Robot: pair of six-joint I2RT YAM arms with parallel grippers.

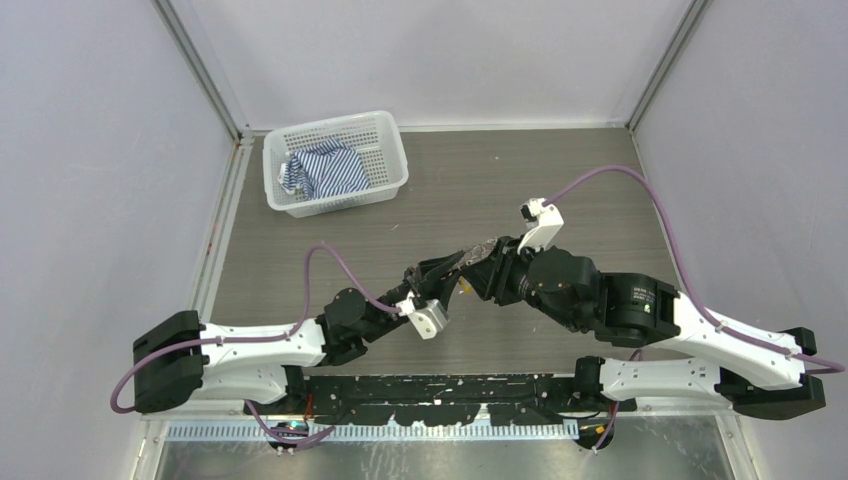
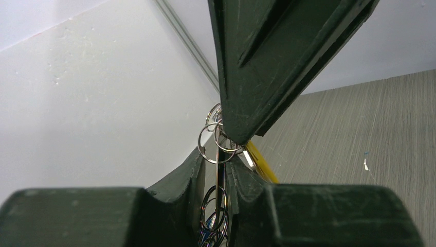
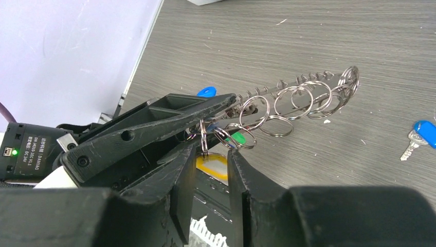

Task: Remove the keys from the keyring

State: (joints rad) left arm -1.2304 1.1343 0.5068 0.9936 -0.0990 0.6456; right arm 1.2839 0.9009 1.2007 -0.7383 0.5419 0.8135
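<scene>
The keyring (image 3: 288,109) is held in the air above mid-table. It is a thin ring strung with several small split rings (image 3: 306,99), and it shows edge-on in the left wrist view (image 2: 219,154). My left gripper (image 2: 222,170) is shut on it; its fingers (image 3: 154,128) show in the right wrist view. My right gripper (image 3: 212,154) has its jaws a little apart, straddling one small ring with a yellow tag (image 3: 212,167) just past the tips. Blue (image 3: 206,91) and green (image 3: 237,138) tags hang from the ring. In the top view both grippers (image 1: 470,262) meet.
A loose blue-tagged key (image 3: 419,135) lies on the table to the right. A white mesh basket (image 1: 385,130) with striped cloth (image 1: 325,170) stands at the back left. Grey walls close in the table on three sides.
</scene>
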